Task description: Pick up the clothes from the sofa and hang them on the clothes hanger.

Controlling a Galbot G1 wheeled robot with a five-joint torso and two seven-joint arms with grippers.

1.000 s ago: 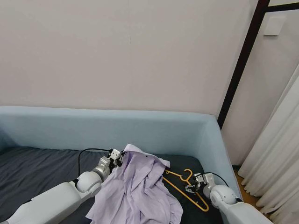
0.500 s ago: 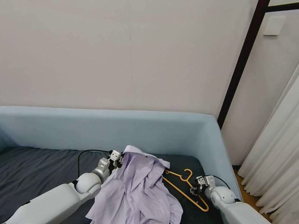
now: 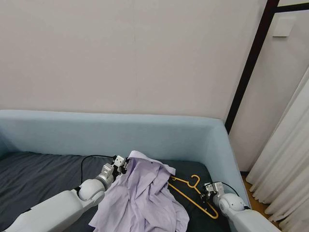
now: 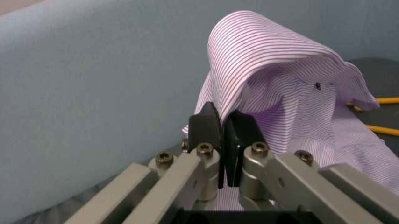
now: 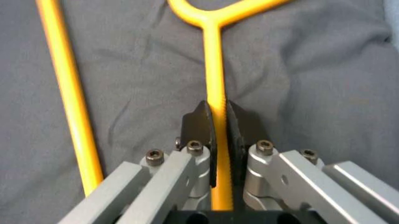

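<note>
Looking at a shirt (image 3: 140, 198) heaped on the sofa (image 3: 145, 137) seat, around 6 o'clock in the head view. Lilac, fine stripes, collar end propped up toward 12. Lower part cut off by the frame edge, so no telling the full length.

Left gripper (image 3: 120, 163) parked at the heap's 11 o'clock, right against the collar. From the left wrist view (image 4: 223, 116): pads squeezed almost together on the shirt's (image 4: 274, 70) edge, with the fabric rising in a peak just behind. Can't actually see the pinched bit of cloth, hidden between the black pads. Blue sofa back (image 4: 93, 93) close behind.

Orange hanger (image 3: 194, 180) flat on the dark seat at the shirt's 3 o'clock, hook toward 12. Near end tucked under the shirt, so only part of the frame on show.

Right gripper (image 3: 208, 188) at roughly 5 o'clock in the head view, low on the hanger, tiny and hard to read there. Much clearer from the right wrist view (image 5: 219, 112): fingers clamped narrow on one orange bar of the hanger (image 5: 213, 60), bar running straight through between them. Second bar lying apart on the grey cushion (image 5: 311, 70), cut off at both ends.
</note>
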